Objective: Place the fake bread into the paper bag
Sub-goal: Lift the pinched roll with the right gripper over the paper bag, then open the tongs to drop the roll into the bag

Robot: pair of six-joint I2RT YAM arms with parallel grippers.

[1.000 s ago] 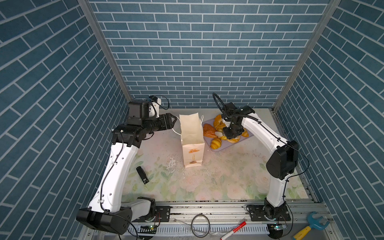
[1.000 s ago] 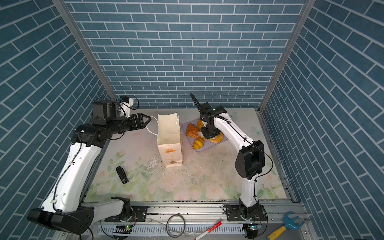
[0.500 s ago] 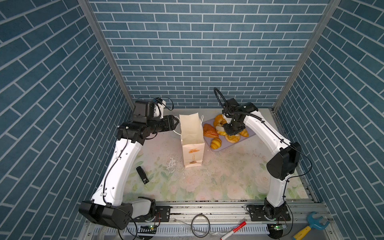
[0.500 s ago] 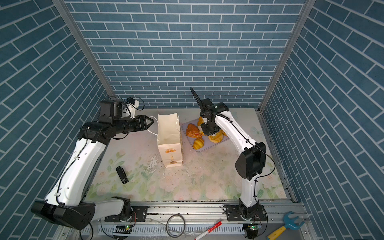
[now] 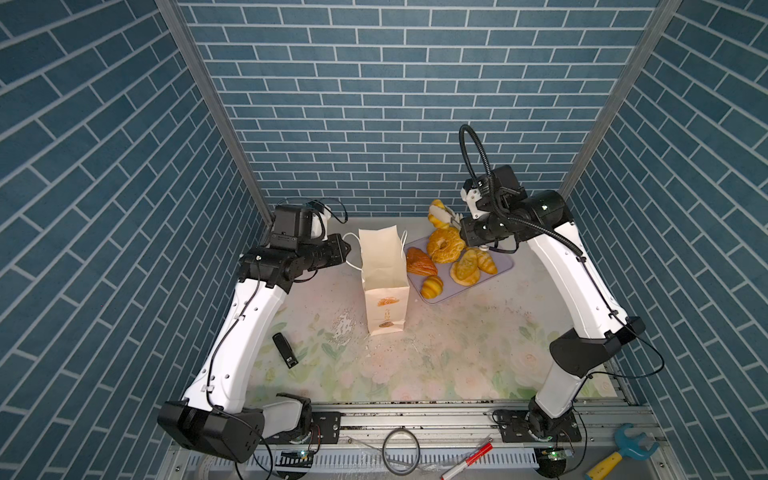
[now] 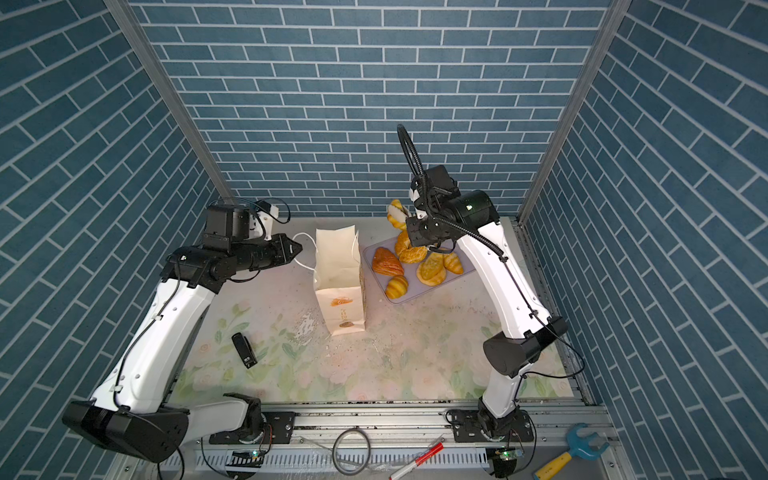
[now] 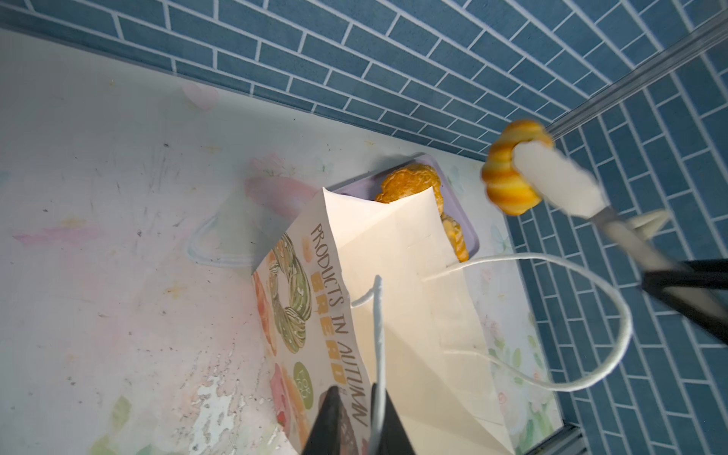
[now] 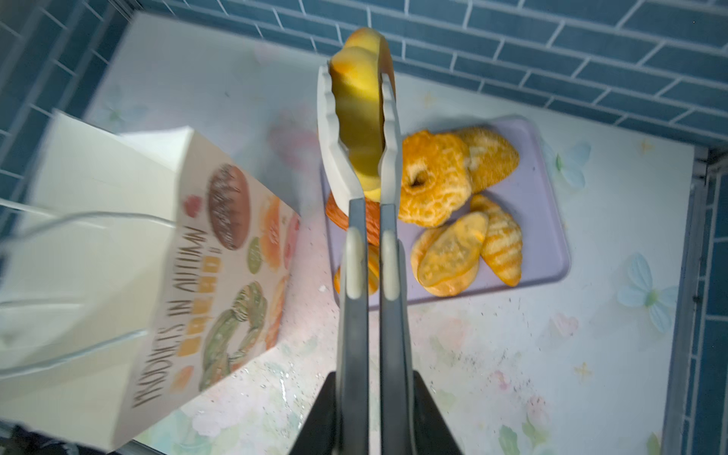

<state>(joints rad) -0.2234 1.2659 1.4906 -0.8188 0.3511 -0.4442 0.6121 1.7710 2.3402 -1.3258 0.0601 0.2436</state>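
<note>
"The right gripper (image 8: 374,409) has just risen off the tray (image 8: 543,220), its tongs (image 8: 356,335) squeezed on a croissant (image 8: 360,118)."
"And the left gripper (image 7: 362,425) now pinches the handle (image 7: 378,335) of the paper bag (image 7: 413,275). Dropping comes next."

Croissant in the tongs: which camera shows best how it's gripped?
Right wrist view: it looks along the tongs, with the croissant squeezed between both white tips. The left wrist view shows it side-on, blurred, one tip covering part. In both top views it is small, held above the tray.
</note>
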